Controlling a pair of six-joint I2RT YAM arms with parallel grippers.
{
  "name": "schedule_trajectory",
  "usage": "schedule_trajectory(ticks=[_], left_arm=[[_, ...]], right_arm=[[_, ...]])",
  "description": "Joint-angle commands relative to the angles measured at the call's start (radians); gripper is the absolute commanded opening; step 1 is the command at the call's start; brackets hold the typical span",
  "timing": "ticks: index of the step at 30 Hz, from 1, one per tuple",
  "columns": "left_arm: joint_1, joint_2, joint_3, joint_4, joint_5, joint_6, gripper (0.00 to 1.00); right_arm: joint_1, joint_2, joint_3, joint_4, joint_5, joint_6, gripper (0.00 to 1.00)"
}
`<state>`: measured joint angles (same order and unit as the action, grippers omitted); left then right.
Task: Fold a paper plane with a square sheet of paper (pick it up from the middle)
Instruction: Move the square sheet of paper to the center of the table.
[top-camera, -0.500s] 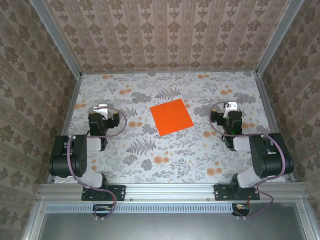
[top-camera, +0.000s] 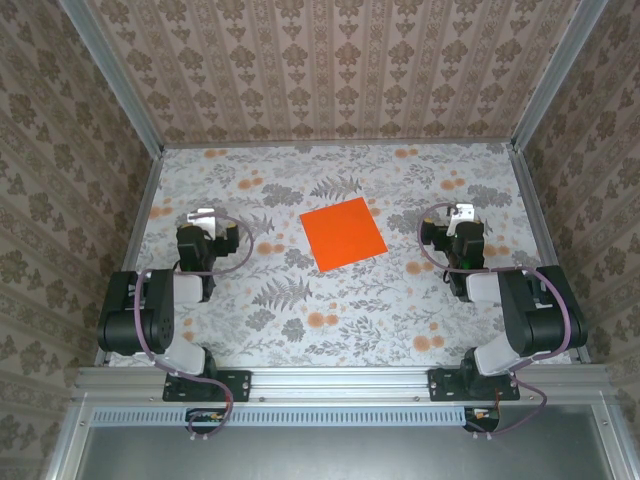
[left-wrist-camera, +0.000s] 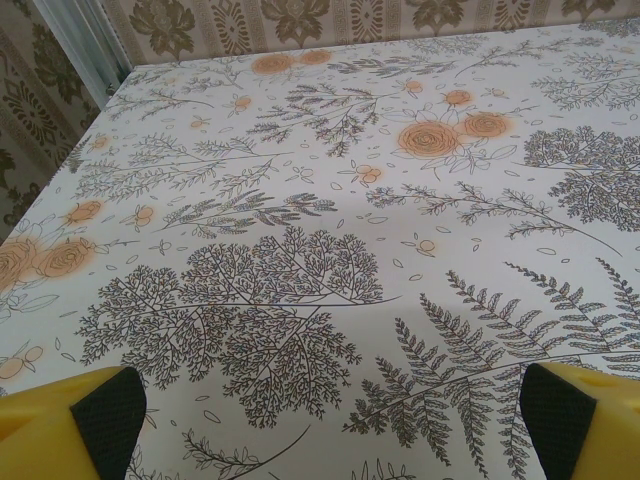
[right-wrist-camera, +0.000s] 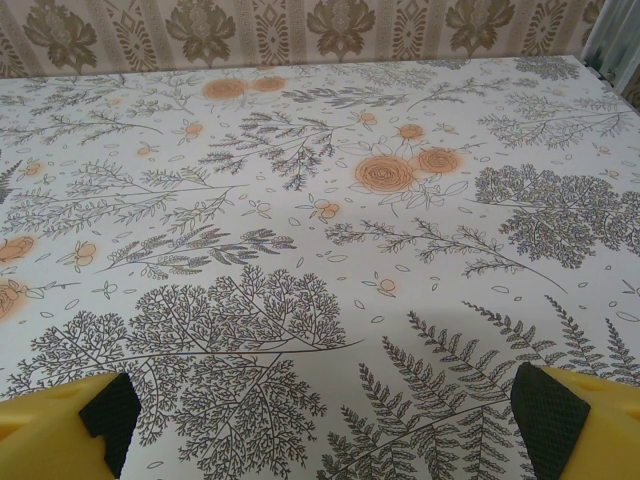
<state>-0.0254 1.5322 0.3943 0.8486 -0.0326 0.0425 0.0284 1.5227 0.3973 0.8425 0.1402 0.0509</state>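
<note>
One vivid orange square sheet of thin paper (top-camera: 343, 234) is lying flat on the desk (top-camera: 400, 300), which is carrying a pale cloth printed with ferns and faded orange flowers. From the top camera, the sheet is sitting a little toward 12 o'clock of the desk's middle. It is turned slightly, so its edges are running askew to the desk's sides. Nothing is touching it and it is showing no crease, so I judge that the folding is not yet begun and the pick from the middle is the step in hand.

Two arms are serving this desk, each ending in one claw. The left claw (top-camera: 203, 216) is hanging at 9 o'clock of the sheet and the right claw (top-camera: 461, 212) at 3 o'clock, both well apart from it. Both are standing fully released and grasping nothing. In each wrist view the two yellow fingers (left-wrist-camera: 40, 430) with dark pads are sitting at opposite lower corners, with bare printed cloth between them.

The layout seems deliberate. The paper is lying between the arms, so either one is likely reaching it equally well and both are free to share the folds. The wide jaws are probably suiting a descent onto a flat sheet.

Counting up, there are one sheet, two claws and four fingers, and no folded plane so far.
</note>
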Motion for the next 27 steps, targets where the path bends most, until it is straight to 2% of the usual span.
schedule_trajectory(ticks=[1,9,11,14,16,18,20,22,24,27], left_arm=[[0.006,0.003,0.017,-0.006,0.012,0.007,1.0],[0.006,-0.005,0.008,0.004,0.008,0.007,1.0],[0.006,-0.039,-0.002,-0.002,-0.002,-0.002,1.0],[0.006,-0.151,-0.004,-0.102,-0.04,-0.019,1.0],[0.005,-0.242,0.026,-0.238,-0.052,-0.046,1.0],[0.004,-0.317,0.075,-0.397,-0.088,-0.113,1.0],[0.001,-0.374,0.138,-0.551,-0.082,-0.186,1.0],[-0.009,-0.411,0.191,-0.671,-0.058,-0.247,1.0],[-0.021,-0.44,0.241,-0.776,-0.046,-0.3,1.0],[-0.03,-0.46,0.308,-0.91,-0.012,-0.384,1.0]], right_arm=[[-0.007,0.008,0.008,0.018,-0.024,-0.005,1.0],[-0.007,0.002,-0.004,0.039,-0.027,-0.008,1.0],[-0.007,-0.053,-0.007,0.009,-0.023,-0.006,1.0],[-0.004,-0.213,0.049,-0.206,0.034,0.012,1.0],[-0.002,-0.291,0.11,-0.354,0.049,0.057,1.0],[0.003,-0.346,0.214,-0.587,0.061,0.158,1.0],[0.008,-0.348,0.346,-0.834,0.062,0.297,1.0],[0.023,-0.312,0.443,-0.983,0.006,0.368,1.0],[0.061,-0.268,0.519,-1.08,-0.052,0.415,1.0],[0.175,-0.19,0.597,-1.124,-0.13,0.458,1.0]])
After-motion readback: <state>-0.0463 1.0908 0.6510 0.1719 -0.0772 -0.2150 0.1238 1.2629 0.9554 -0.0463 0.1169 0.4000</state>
